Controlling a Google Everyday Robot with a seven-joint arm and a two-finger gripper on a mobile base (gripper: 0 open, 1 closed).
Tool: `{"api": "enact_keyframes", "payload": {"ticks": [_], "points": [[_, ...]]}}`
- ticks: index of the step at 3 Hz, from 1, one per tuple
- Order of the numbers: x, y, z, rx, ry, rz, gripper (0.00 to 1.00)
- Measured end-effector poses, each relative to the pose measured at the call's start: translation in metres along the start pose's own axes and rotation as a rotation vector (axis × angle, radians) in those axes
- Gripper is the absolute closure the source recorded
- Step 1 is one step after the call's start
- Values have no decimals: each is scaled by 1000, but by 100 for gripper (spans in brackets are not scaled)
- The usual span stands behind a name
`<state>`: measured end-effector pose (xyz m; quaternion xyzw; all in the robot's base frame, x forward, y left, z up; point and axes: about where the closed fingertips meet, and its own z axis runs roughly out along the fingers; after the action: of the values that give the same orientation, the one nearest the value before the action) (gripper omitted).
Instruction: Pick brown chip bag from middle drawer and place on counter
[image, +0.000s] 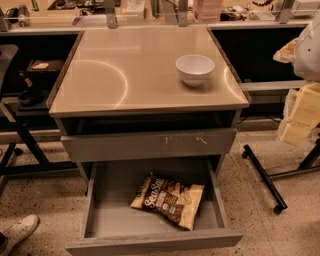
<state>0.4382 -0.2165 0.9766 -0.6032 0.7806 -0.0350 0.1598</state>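
Observation:
The brown chip bag (167, 200), dark brown and pale yellow with white script, lies flat inside the open middle drawer (150, 243), right of its centre. The drawer is pulled far out below the counter (125, 75), a glossy beige top. My gripper (298, 117), pale yellow under a white arm, hangs at the right edge of the view. It is beside the cabinet, well right of and above the bag, and holds nothing that I can see.
A white bowl (195, 69) stands on the counter's right half. The drawer front with orange scuffs (150, 144) above is slightly out. A black wheeled stand leg (264, 179) lies on the floor at right, black furniture legs (22, 135) at left, a white shoe (17, 231) bottom left.

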Motion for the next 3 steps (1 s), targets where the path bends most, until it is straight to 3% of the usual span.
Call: {"api": "enact_keyframes", "payload": {"ticks": [2, 3], "points": [[-3, 6, 8, -8, -3, 6, 0], [-17, 27, 43, -41, -7, 14, 0]]}}
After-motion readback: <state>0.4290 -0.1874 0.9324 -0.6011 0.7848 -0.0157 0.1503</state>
